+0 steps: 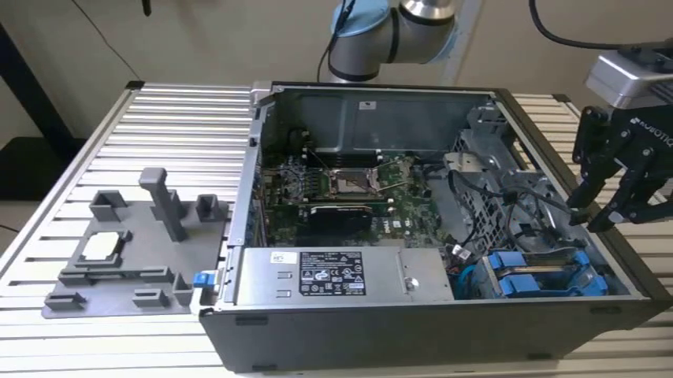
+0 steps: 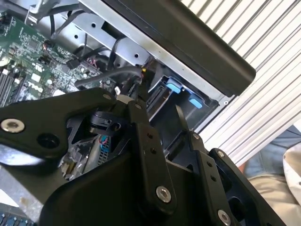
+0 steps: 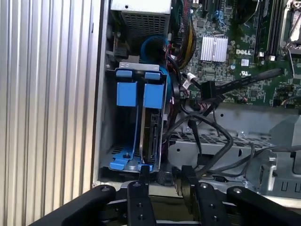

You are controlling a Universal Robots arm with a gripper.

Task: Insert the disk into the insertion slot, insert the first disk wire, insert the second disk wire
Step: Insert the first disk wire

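In the exterior view the top edge cuts my arm (image 1: 395, 31), and the two blue carriers (image 1: 537, 276) are too small to tell which is loaded. In the first wrist view the slot (image 3: 137, 65) hides all but one edge of the disk (image 3: 151, 134). In the second wrist view my pincer (image 2: 162, 96) covers much of the case (image 2: 188, 28); the corner cuts a person (image 2: 275, 162).

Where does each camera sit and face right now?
Exterior view: off-arm, looking down into the open computer case; end effector at the exterior view's right.
First wrist view: wrist-mounted, facing the drive cage past the end effector.
Second wrist view: wrist-mounted, behind the end effector, facing the case corner.
All share the blue carriers.
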